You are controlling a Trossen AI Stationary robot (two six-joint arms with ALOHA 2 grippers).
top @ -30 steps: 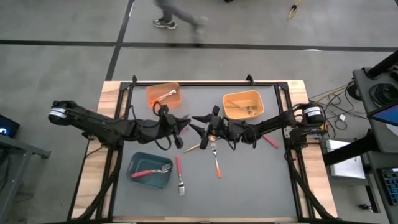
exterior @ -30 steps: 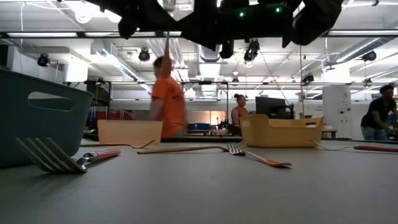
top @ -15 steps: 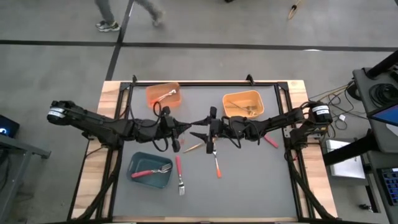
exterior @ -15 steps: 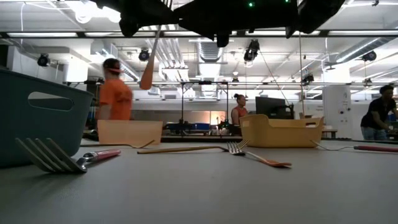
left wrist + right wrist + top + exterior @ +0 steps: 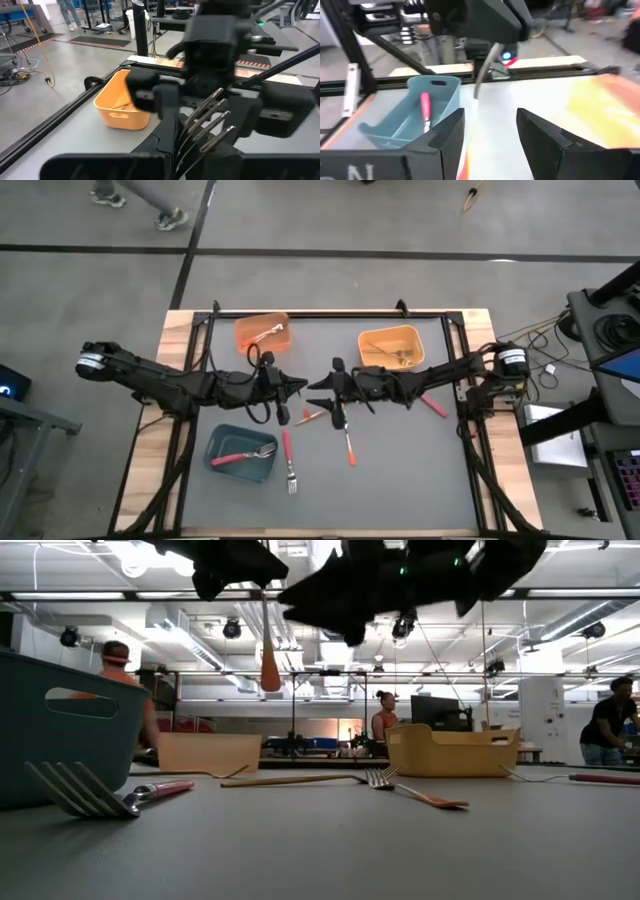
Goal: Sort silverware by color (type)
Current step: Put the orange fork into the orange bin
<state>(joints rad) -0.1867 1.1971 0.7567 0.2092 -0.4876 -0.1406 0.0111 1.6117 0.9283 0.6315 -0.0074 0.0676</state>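
My left gripper (image 5: 296, 387) is above the middle of the table, shut on an orange-handled fork (image 5: 270, 665). The fork's tines (image 5: 212, 117) stick out past the fingers. My right gripper (image 5: 316, 385) faces it from the right, open (image 5: 490, 130), and the fork's metal stem (image 5: 485, 70) shows just beyond its fingers, apart from them. On the mat lie an orange-handled fork (image 5: 348, 442), a red-handled fork (image 5: 288, 460), another red one (image 5: 434, 406) and a gold-coloured one (image 5: 310, 416). A red-handled fork (image 5: 240, 457) lies in the teal bin (image 5: 222, 470). My left gripper pinches the fork between its two fingers at the neck just below the tines (image 5: 184, 144). The fingers come nearly level, pointing toward the table's right side, and lie across the fork. The fork is lifted clear, and its orange handle (image 5: 270, 668) hangs almost upright below the fingers.
An orange bin (image 5: 263, 332) stands at the far left of the mat and a yellow-orange bin (image 5: 392, 347) at the far right, both with forks in them. A black frame rail (image 5: 330, 313) runs along the far edge. People move in the room beyond the table.
My right gripper has swung its wrist round until it points level at the left gripper, and it stays open. The held fork's orange handle has swung out to one side and come back, and now hangs nearly upright and lower.
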